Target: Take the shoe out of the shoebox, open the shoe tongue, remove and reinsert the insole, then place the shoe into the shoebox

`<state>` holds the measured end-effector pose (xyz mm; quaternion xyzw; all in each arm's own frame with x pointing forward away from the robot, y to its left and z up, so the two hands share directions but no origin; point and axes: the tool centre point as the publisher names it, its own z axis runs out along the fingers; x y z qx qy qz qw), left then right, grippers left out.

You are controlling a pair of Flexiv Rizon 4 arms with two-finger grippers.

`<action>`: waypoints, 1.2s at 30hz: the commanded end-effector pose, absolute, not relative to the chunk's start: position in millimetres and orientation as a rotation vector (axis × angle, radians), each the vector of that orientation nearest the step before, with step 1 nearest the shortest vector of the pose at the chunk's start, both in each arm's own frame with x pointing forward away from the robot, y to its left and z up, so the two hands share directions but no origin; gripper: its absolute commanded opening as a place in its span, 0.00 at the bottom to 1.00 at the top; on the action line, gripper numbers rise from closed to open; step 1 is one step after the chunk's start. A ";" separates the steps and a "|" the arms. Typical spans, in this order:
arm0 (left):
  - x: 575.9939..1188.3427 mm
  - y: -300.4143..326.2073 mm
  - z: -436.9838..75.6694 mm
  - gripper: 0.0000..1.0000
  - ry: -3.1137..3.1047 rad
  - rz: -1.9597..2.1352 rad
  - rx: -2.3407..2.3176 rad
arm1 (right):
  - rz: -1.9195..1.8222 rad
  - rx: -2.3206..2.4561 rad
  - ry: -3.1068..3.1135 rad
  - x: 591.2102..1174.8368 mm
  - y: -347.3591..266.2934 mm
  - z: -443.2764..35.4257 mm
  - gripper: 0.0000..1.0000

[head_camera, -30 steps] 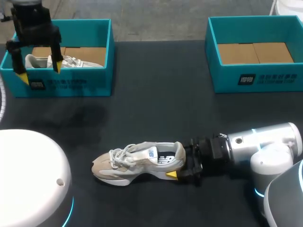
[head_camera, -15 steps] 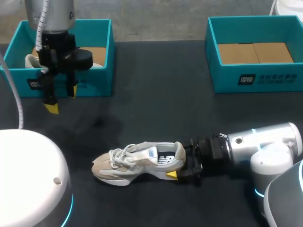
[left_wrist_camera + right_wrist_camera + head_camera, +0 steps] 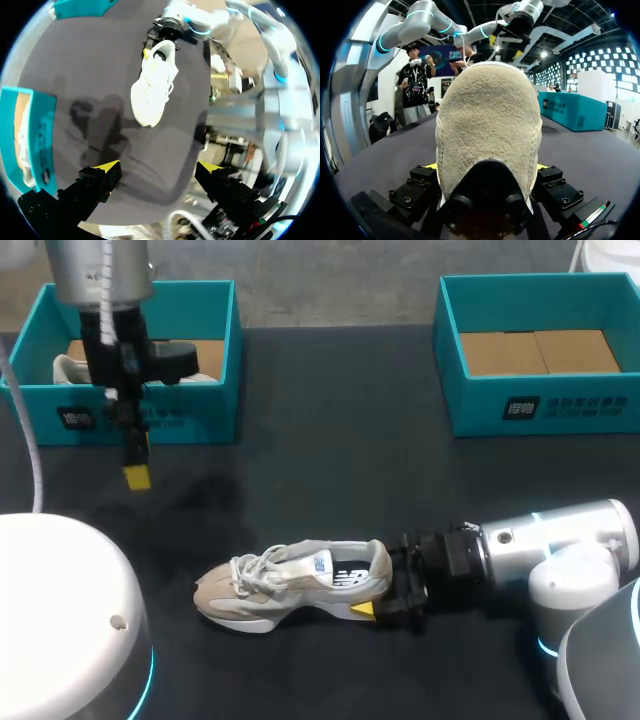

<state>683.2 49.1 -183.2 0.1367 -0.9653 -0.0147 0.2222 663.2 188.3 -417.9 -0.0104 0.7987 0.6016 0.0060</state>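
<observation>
- Shoe (image 3: pixel 290 585) is lying upright on the table (image 3: pixel 330 440), lower centre of frame, toe pointing left, outside both boxes.
- Right gripper (image 3: pixel 382 588) is clamping its heel.
- Left gripper (image 3: pixel 136 470), fingers apart, is hovering in front of the upper-left shoebox (image 3: pixel 215 350).
- That box is holding a second shoe (image 3: pixel 70 368).
- Upper-right shoebox (image 3: pixel 540 400) is showing a brown cardboard floor (image 3: pixel 535 350).

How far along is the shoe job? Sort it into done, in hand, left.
Done: shoe lies out on the table. In hand: right end effector grips its heel; left end effector hangs open, empty. Left: tongue, insole, reboxing.
</observation>
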 end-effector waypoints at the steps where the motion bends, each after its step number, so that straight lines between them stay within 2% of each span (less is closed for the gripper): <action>1: 617.8 33.8 -210.7 1.00 -2.764 0.058 1.146 | 1.876 -0.034 2.507 663.2 190.4 -417.4 0.00; 9: 606.0 13.2 -231.8 1.00 -2.460 -0.015 1.725 | 1.876 -0.034 2.507 663.2 190.4 -417.4 0.00; 22: 607.0 10.9 -232.9 1.00 -2.458 -0.064 1.740 | 1.876 -0.034 2.507 663.2 190.4 -417.4 0.00; 36: 618.4 -33.1 -249.9 1.00 -2.051 -0.271 2.142 | 1.876 -0.034 2.507 663.2 190.4 -417.4 0.00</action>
